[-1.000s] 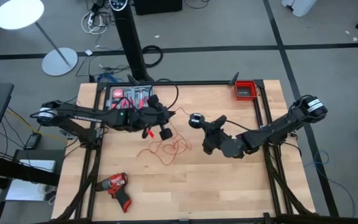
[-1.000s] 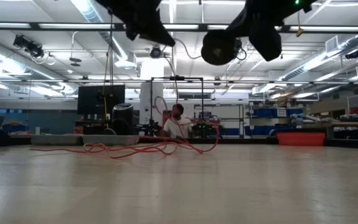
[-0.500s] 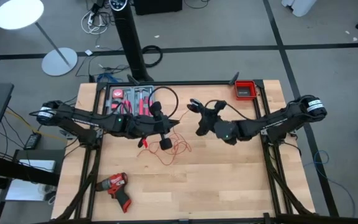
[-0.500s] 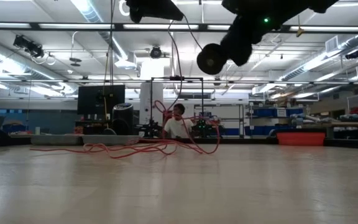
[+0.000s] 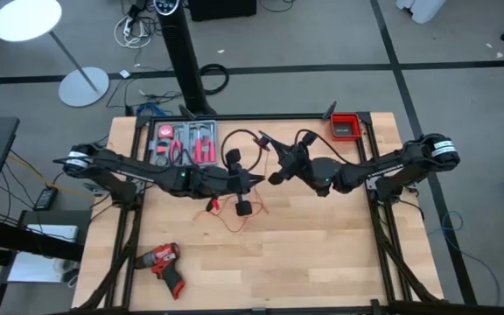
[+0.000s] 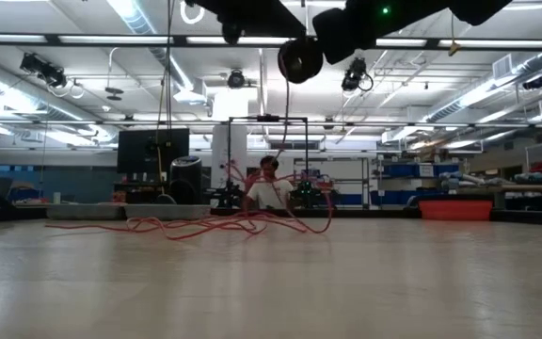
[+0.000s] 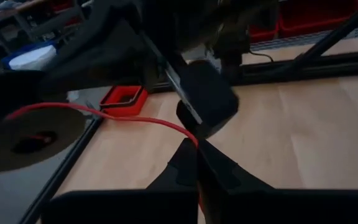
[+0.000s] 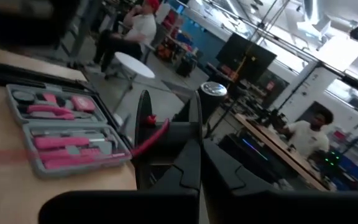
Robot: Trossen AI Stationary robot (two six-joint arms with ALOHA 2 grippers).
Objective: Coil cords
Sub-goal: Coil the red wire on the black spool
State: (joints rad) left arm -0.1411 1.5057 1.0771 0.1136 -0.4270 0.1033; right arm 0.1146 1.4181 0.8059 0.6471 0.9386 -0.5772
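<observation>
Red wire point(image 5: 234, 217) loose on table point(image 5: 322, 254) centre, one strand lifted, pinched in left gripper point(image 7: 197, 146) pressed together above it. Black cable point(image 5: 243, 140) looped over left arm's wrist. Right gripper point(image 8: 199, 130) just right, fingers closed; left nearer the tangle.

1 camera looks straight down; 1 sits level at tabletop height; 2 ride the wrists, close. All share the table point(image 5: 322, 254).

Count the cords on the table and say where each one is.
1. The red wire lies loosely tangled on the wood near the table's middle, one strand rising to the left gripper. The black cable above the table is the left arm's own. More may be hidden.
</observation>
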